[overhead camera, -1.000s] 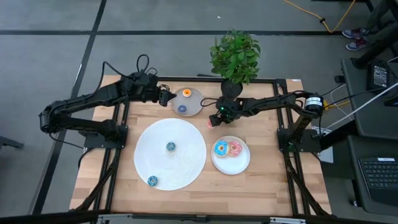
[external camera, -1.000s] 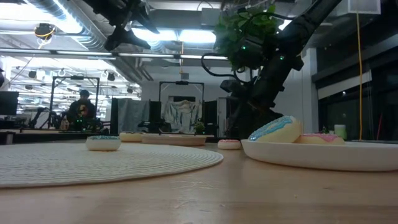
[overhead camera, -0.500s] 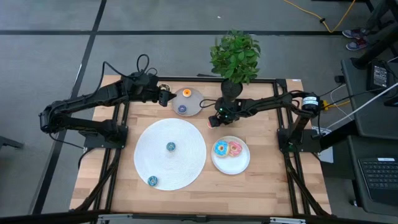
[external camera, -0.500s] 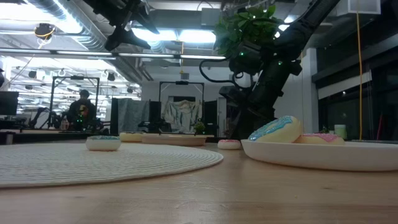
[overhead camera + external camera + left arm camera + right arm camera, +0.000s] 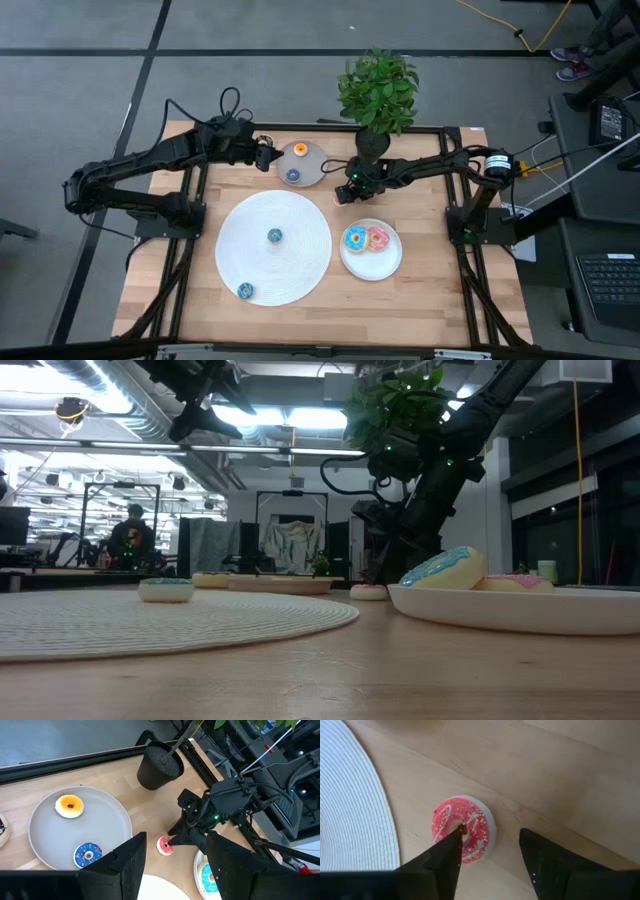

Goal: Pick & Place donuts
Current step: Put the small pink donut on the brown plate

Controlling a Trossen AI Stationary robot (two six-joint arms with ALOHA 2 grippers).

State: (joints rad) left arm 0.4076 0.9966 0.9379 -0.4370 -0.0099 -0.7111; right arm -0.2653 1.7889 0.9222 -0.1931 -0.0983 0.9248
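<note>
Right wrist view: red-pink donut (image 5: 464,836) under one tip of wide-apart right jaws

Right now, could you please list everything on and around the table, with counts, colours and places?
Red-pink donut: one, on bare wood between the grey plate and the white plate.
Grey plate: one, far side, holding an orange donut and a dark blue donut.
White woven disc: one, centre, carrying two teal donuts.
White plate: one, right of the disc, holding a blue donut and a pink donut.
Potted plant: one, green in a black pot, far edge.
Left pincer: open, near the grey plate.
Right pincer: open, one finger over the red-pink donut.
</note>
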